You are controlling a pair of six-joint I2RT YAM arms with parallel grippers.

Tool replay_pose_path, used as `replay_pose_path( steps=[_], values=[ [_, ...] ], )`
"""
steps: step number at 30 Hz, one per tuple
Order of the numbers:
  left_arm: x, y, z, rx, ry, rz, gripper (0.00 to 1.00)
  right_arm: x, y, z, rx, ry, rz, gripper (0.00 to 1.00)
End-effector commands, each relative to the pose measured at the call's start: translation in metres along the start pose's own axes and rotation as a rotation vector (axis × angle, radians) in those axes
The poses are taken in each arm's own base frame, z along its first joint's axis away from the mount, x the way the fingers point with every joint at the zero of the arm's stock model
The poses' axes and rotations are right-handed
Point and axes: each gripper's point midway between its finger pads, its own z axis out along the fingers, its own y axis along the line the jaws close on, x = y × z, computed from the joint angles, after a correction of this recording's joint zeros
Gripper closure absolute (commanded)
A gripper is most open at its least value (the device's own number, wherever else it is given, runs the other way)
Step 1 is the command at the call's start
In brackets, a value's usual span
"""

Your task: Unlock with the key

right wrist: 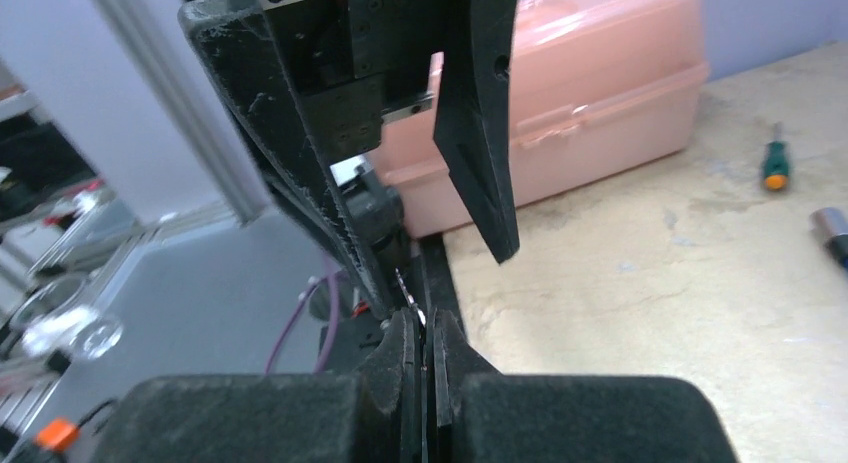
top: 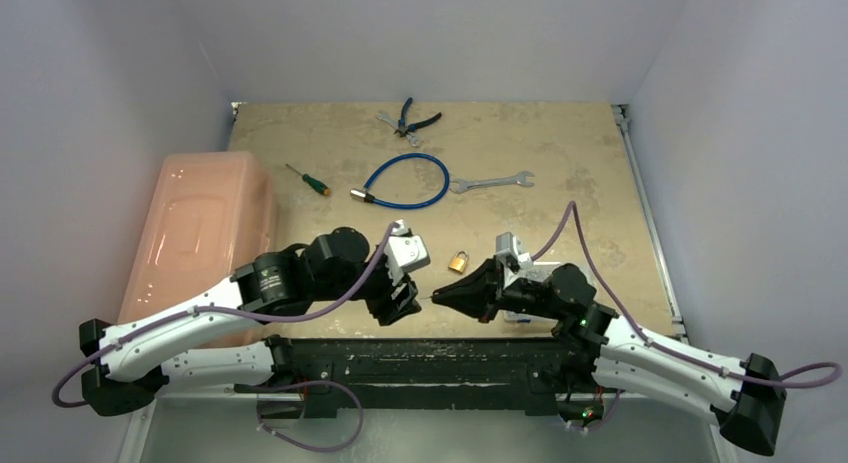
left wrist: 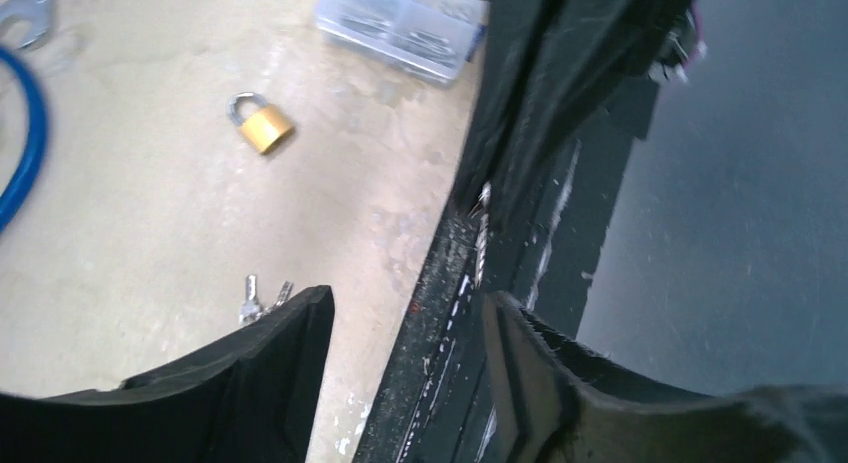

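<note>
My right gripper [right wrist: 422, 328] is shut on the key [right wrist: 408, 291], a tiny silver key whose toothed blade sticks out past the fingertips. In the left wrist view the key [left wrist: 481, 238] pokes out of the right gripper's black tips above the table's dark front edge. My left gripper [left wrist: 405, 313] is open and empty, its fingers [right wrist: 478, 143] spread just in front of the key's tip. The small brass padlock [top: 458, 261] lies on the table behind the two grippers, also seen in the left wrist view [left wrist: 260, 123]. In the top view the left gripper [top: 402, 299] and the right gripper [top: 442, 299] face each other closely.
A pink toolbox [top: 200, 243] stands at the left. A blue cable lock [top: 405, 180], wrench [top: 490, 182], screwdriver [top: 305, 179] and pliers [top: 410, 118] lie at the back. A clear parts box [left wrist: 405, 23] sits near the right arm. Small silver keys [left wrist: 255, 299] lie by my left finger.
</note>
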Motion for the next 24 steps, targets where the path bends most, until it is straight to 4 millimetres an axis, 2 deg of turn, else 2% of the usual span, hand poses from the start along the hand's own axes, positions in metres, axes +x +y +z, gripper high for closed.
replay_pose_path(
  steps=[1,3,8,12,15,19,24],
  values=[
    [-0.024,0.034,-0.020,-0.222,-0.126,-0.073,0.32,-0.011,-0.024,-0.009,0.164,-0.065,0.006,1.00],
    [-0.027,0.039,-0.026,-0.259,-0.143,-0.081,0.24,-0.014,-0.029,-0.014,0.211,-0.083,0.018,1.00],
    [-0.034,0.051,-0.037,-0.331,-0.208,-0.092,0.13,-0.028,-0.039,-0.025,0.304,-0.136,0.030,1.00],
    [-0.032,0.061,-0.034,-0.392,-0.216,-0.133,0.05,-0.038,-0.058,-0.037,0.448,-0.155,0.059,1.00],
    [-0.025,0.068,-0.018,-0.430,-0.179,-0.190,0.05,-0.045,-0.076,-0.048,0.592,-0.161,0.102,1.00],
    [-0.013,0.076,0.017,-0.483,-0.105,-0.285,0.05,-0.050,-0.094,-0.068,0.760,-0.169,0.147,1.00],
    [-0.015,0.085,0.051,-0.518,-0.114,-0.347,0.05,-0.053,-0.111,-0.106,0.992,-0.211,0.240,1.00]
  ],
)
